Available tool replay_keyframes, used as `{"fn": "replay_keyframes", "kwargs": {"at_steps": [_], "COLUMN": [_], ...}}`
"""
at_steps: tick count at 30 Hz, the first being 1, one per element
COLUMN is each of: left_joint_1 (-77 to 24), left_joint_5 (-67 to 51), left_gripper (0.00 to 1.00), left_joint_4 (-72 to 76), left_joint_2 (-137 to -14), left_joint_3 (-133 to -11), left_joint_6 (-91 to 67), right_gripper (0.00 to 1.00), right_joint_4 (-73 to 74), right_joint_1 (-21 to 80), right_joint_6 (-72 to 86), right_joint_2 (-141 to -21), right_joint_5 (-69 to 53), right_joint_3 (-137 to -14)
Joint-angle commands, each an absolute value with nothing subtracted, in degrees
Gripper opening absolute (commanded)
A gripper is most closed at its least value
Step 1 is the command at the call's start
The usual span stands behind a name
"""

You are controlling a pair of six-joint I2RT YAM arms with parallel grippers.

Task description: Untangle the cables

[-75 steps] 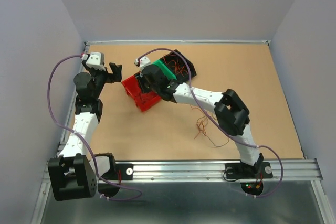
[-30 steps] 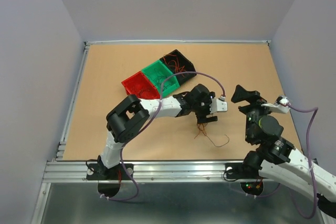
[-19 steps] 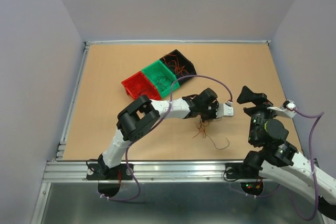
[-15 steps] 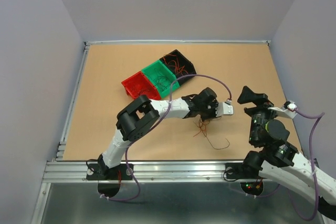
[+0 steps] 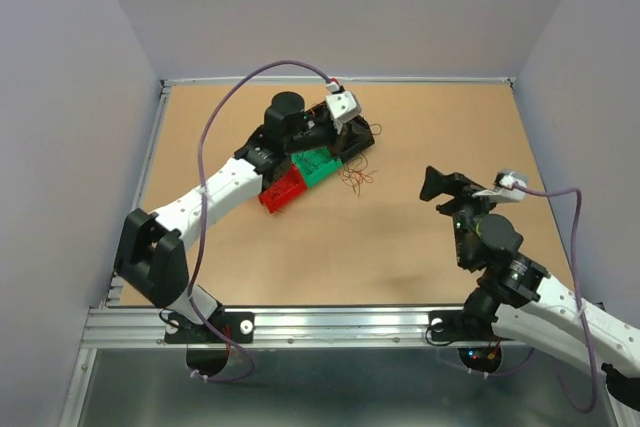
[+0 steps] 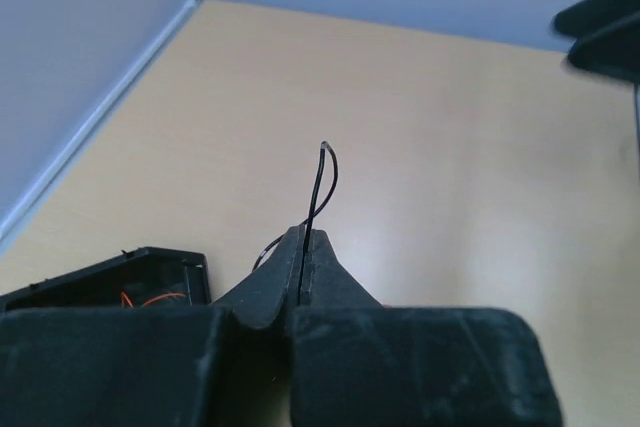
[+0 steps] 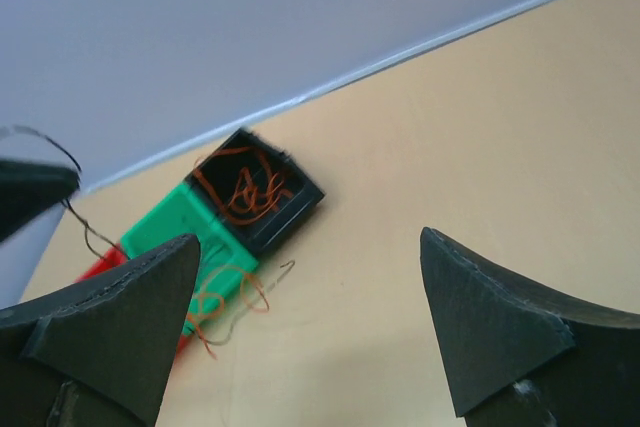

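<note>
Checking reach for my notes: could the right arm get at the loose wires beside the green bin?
Probably yes: the right tool stands open, facing the loose wires across bare table; the left tool, shut on a black wire, sits above the black bin, aside.

One overhead, two wrist close-ups

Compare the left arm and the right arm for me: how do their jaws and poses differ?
The left arm has its jaws shut, pinching a thin black wire; the right arm has its jaws wide open, holding nothing. The left arm stretches out over the bins; the right arm is folded up at the right side, apart from the bins. Both have black jaws, and neither touches the loose wires on the table.
</note>
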State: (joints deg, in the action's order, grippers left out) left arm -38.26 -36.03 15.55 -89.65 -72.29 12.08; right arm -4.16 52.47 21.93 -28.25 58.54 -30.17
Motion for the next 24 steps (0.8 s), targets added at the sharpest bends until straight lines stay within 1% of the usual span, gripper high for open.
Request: {"fn": "replay_keyframes", "kwargs": {"at_steps": [1,2,3,5,13,18,20,21,23,24], "left_joint_1": [-38.0,-37.6,-37.3,-36.4,-35.6,-34.6,-33.9,-33.8,-33.6,-33.5], "left_joint_5": [-42.5,-42.3,-42.1,-41.7,-42.5,-38.6,-35.9,-35.3,-34.4,-34.6], "left_gripper": [0.00,0.00,0.00,0.00,0.00,0.00,0.00,0.00,0.00,0.00], "left_joint_4": [20.3,21.1,22.5,23.7,24.0,24.7,26.2,26.7,27.8,27.8], "left_joint_2": [-82.7,-81.3,-78.8,-75.8,-72.0,-70.0,-68.3,-67.8,-66.5,-66.3], "left_joint_3": [-67.3,-65.7,-64.8,-62.8,-61.6,-60.6,-59.2,-58.6,-58.1,-58.0], "left_joint_6": [7.4,6.7,6.5,5.6,3.5,3.3,2.6,2.5,2.1,1.6], "right_gripper": [0.95,0.95,0.95,0.95,0.90,0.88,0.84,0.80,0.75,0.70], "right_joint_4": [-13.8,-15.8,-20.0,-25.8,-31.5,-30.8,-30.6,-30.6,-30.7,-30.6], "right_joint_1": [52.5,52.5,52.5,52.5,52.5,52.5,52.5,52.5,52.5,52.5], "right_joint_6": [15.5,13.6,12.9,10.8,5.1,5.7,6.2,6.3,6.2,6.1], "right_joint_2": [-33.0,-35.4,-36.4,-39.8,-54.0,-58.6,-59.4,-59.7,-60.4,-61.1], "right_joint_5": [41.5,38.1,31.0,23.2,6.7,-1.3,-2.5,-2.5,-2.7,-2.9], "right_joint_3": [-31.7,-31.3,-31.0,-30.4,-34.4,-37.3,-38.0,-38.1,-38.2,-38.7]}}
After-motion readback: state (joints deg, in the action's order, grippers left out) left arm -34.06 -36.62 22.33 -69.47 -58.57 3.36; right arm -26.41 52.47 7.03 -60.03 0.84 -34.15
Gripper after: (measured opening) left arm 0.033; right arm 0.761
